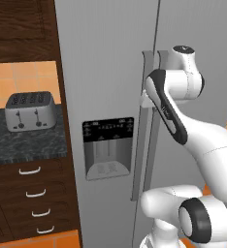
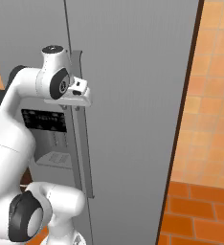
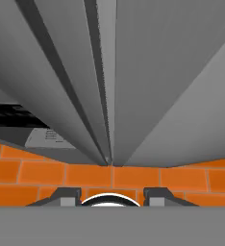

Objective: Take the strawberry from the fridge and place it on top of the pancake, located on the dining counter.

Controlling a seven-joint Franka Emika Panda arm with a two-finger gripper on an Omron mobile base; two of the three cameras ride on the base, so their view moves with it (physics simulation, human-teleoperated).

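Note:
The tall grey fridge (image 1: 105, 72) stands with both doors closed, so the strawberry is hidden. Its long vertical handles (image 1: 145, 145) meet at the door seam, beside the black-panelled water dispenser (image 1: 108, 147). My hand is up against the upper part of the handles (image 2: 83, 153), pointing down along the doors. In the hand view my gripper (image 3: 112, 196) is open, its fingertips (image 3: 61, 196) wide apart with nothing between them, and the fridge doors (image 3: 172, 72) run down to the floor. The pancake and the dining counter are out of view.
A silver toaster (image 1: 30, 111) sits on the dark-topped wall counter (image 1: 28, 140) left of the fridge, above dark drawers (image 1: 33, 193). Orange tiled floor (image 2: 195, 210) and an orange wall (image 2: 214, 95) lie to the fridge's right.

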